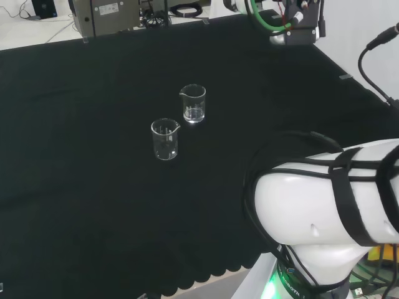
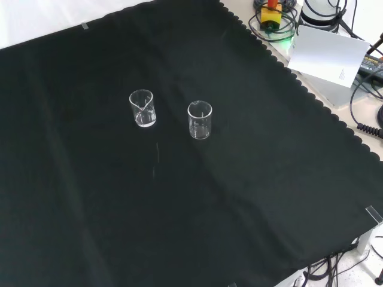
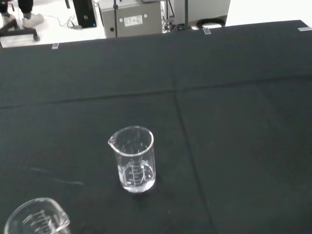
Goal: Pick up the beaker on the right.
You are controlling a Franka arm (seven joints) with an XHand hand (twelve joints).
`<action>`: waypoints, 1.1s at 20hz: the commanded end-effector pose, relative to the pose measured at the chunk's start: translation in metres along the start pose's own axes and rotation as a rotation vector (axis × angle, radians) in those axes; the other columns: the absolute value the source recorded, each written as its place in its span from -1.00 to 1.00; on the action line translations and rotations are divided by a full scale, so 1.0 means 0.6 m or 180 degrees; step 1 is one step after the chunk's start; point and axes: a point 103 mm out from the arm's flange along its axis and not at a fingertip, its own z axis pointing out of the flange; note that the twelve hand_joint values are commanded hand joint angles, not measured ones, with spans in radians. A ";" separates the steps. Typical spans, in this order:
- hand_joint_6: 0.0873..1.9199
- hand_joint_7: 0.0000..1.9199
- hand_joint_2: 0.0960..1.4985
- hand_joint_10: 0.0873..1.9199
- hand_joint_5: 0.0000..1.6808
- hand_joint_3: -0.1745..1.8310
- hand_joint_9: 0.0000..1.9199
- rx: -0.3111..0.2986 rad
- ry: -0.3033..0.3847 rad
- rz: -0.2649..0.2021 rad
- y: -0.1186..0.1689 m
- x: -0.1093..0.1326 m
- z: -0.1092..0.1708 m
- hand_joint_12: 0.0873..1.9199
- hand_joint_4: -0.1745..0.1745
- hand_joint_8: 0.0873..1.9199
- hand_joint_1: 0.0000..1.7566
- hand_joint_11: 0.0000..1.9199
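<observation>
**Item 1. Hand.** Whether it is spread, pressed together or pinching anything cannot be told. The arm's wrist end, with a green cable, hangs high over the far right of the cloth in the head view, well apart from both beakers. The approach appears not yet begun.

**Item 2. Right beaker.** Clear glass, upright, spout on the rim, printed scale on the wall. It stands on the black cloth near the middle of the bench. It is the farther and more rightward of the pair in the head view, and the left one in the front view. It sits near the centre of the wrist view, which suggests the wrist is aimed at it as the piece to lift. It holds a little clear liquid at the bottom.

**Item 3. Second beaker.** Same kind, upright, near the first with a clear gap between them. The gap probably leaves room to close round one without knocking the other, which is the main risk.

**Item 4. Arm links.** Large white shapes with black straps at the head view's lower right.

**Item 5. Task status.** At its start: both beakers are on the cloth, well apart from the arm.
</observation>
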 end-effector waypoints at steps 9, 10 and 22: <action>-1.00 -0.75 0.48 -0.39 -0.56 -0.89 -0.56 0.0200 0.0574 -0.0085 0.191 -0.101 0.233 0.40 -0.11 -0.43 -0.32 -0.80; -1.00 -0.75 0.46 -0.39 -0.55 -0.90 -0.57 0.0234 0.0616 -0.0082 0.200 -0.102 0.244 0.40 -0.11 -0.43 -0.29 -0.80; -1.00 -0.83 0.37 -0.39 -0.54 -1.00 -0.64 0.0516 0.0612 -0.0214 0.265 -0.086 0.348 0.41 -0.08 -0.41 -0.13 -0.83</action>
